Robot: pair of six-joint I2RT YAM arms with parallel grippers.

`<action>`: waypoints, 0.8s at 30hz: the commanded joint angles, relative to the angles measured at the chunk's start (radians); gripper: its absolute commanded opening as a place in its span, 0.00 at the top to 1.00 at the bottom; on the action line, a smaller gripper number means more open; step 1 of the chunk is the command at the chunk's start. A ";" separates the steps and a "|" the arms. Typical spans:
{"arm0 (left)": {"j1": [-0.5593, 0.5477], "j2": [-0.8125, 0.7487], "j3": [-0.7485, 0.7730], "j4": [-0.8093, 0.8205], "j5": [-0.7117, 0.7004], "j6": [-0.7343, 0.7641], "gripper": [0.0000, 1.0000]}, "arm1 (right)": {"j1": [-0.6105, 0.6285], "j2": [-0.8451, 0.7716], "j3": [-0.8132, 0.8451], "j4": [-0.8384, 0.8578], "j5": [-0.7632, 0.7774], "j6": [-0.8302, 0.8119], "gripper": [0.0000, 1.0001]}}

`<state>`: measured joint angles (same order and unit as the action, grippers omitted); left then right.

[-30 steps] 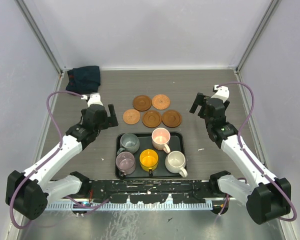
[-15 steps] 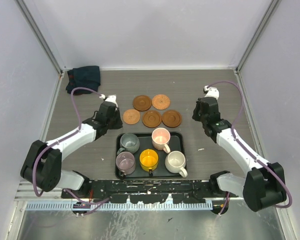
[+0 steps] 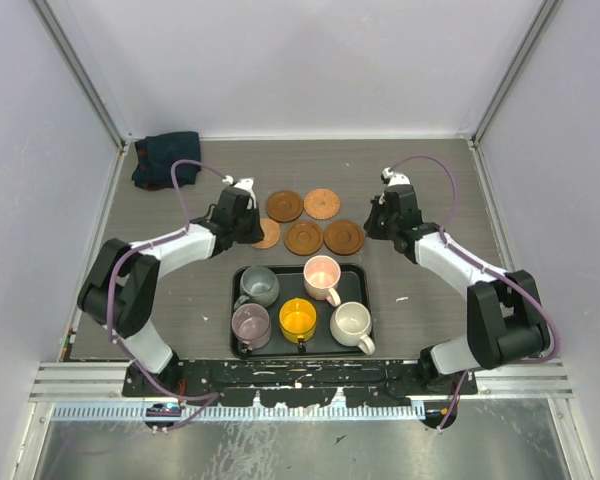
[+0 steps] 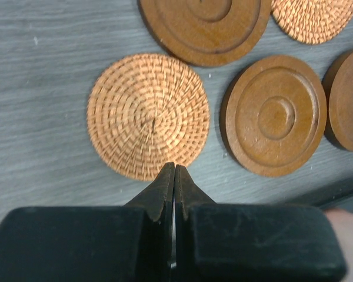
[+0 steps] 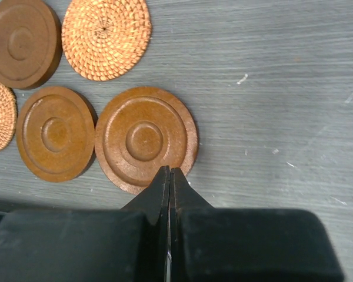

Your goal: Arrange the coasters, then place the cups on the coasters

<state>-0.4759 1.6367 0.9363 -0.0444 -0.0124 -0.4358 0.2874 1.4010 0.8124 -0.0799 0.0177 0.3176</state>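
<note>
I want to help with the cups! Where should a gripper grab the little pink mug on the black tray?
Probably by its rim, from straight above: one finger inside, one outside. The pink handled mug stands upright, mouth open. Choose the far side of the rim, which looks free; the handle points near-right toward the cream white mug, and the grey-green mug sits close on its left.

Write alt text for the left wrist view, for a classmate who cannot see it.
The left end effector, shut, points at the near edge of a round woven coaster on a grey table. Three grooved wooden coasters and a second woven coaster lie right of it and beyond, some cut off by the frame.
</note>
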 commanded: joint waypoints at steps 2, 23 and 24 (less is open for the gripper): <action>0.000 0.073 0.112 0.041 0.028 0.007 1.00 | 0.001 0.086 0.097 0.077 -0.097 0.005 0.99; 0.015 0.225 0.190 -0.063 -0.043 0.003 1.00 | 0.039 0.356 0.185 0.059 -0.195 0.060 0.99; 0.024 0.229 0.189 -0.070 -0.045 -0.003 1.00 | 0.039 0.361 0.190 0.050 -0.186 0.061 0.99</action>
<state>-0.4732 1.8473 1.0950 -0.0872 -0.0196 -0.4332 0.3222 1.7489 0.9573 -0.0341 -0.1665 0.3519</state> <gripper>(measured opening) 0.004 0.030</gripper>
